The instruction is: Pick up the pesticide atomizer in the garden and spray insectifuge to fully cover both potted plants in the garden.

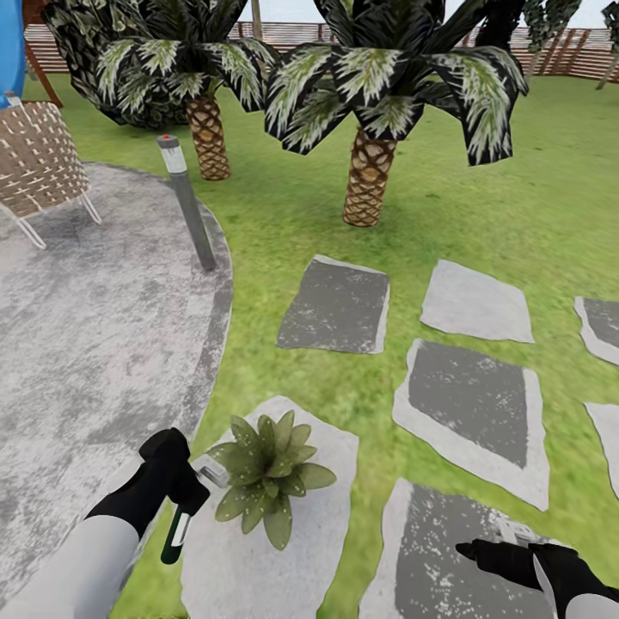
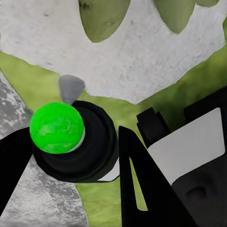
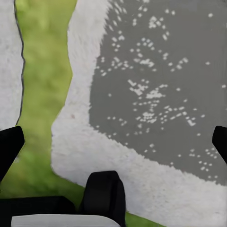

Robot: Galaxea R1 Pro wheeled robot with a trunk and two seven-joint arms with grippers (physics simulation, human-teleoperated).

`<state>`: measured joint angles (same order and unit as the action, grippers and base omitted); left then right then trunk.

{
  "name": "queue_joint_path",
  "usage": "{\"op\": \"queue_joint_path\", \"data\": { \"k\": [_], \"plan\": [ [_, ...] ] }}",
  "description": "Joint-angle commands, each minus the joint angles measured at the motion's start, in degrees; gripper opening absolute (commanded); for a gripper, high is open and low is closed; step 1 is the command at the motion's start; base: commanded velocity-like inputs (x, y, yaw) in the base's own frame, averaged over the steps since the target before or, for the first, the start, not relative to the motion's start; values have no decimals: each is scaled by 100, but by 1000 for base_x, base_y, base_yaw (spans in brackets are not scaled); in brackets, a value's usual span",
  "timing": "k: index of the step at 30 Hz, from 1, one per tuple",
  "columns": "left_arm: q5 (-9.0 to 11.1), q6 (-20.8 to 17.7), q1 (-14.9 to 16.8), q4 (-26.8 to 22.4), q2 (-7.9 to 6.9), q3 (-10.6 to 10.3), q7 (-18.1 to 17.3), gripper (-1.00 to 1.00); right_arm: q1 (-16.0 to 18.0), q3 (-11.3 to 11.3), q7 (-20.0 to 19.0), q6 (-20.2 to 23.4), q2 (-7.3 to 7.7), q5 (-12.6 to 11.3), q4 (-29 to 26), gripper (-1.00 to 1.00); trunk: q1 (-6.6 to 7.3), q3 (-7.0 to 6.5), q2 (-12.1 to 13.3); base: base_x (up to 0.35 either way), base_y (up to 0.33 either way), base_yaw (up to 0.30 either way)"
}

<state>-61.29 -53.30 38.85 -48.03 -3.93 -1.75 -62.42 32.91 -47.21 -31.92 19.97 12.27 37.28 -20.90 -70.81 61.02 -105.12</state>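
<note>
Nearest my head camera, low at the left, my left end effector is closed around the pesticide atomizer; in the head view the bottle hangs tilted, its dark green lower part pointing down and its pale nozzle end aimed toward the plant. Left wrist view confirms the grip: black fingers sit on either side of the atomizer's dark round body, with a bright green ball-like patch over it and a grey cone just beyond. Just beside the nozzle, one potted plant, a low green rosette, sits on a pale stepping stone; I cannot see its pot under the leaves. My right end effector hangs low at the right over another stepping stone; right wrist view shows its fingertips spread wide apart with nothing between them, grey stone and a strip of lawn beneath. Farther out: more stepping stones in the lawn, the round grey patio at left with a bollard light at its edge and a wicker chair, two palms, and the slatted fence at the back.
</note>
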Motion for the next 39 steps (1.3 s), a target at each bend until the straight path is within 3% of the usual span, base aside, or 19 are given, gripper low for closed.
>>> {"op": "queue_joint_path", "data": {
  "k": [1,7,19,23,28,39],
  "plan": [
    [-49,-31,6,-5,-3,-18,-59,-100,5,-46,-43,25,-4,42,-11,100,0,9,-2,89,0,210],
    [-57,-32,1,-4,-3,-34,-52,-100,5,-48,-50,25,-1,42,-12,100,0,22,-2,242,0,102],
    [-65,-26,-46,4,54,-38,-42,-100,5,-52,-47,25,11,42,-16,100,0,58,-2,12,0,162],
    [-57,-29,-52,0,56,73,-34,-100,5,-52,-46,25,13,44,-15,100,0,72,-2,0,0,200],
    [-50,-32,-53,-5,129,113,-33,-100,5,-52,-43,25,13,44,-14,100,0,75,-2,122,-111,27],
    [-55,-32,-53,-5,130,120,-33,-100,5,-52,-48,25,11,45,-11,100,0,76,-2,159,-138,4]
  ]
}}
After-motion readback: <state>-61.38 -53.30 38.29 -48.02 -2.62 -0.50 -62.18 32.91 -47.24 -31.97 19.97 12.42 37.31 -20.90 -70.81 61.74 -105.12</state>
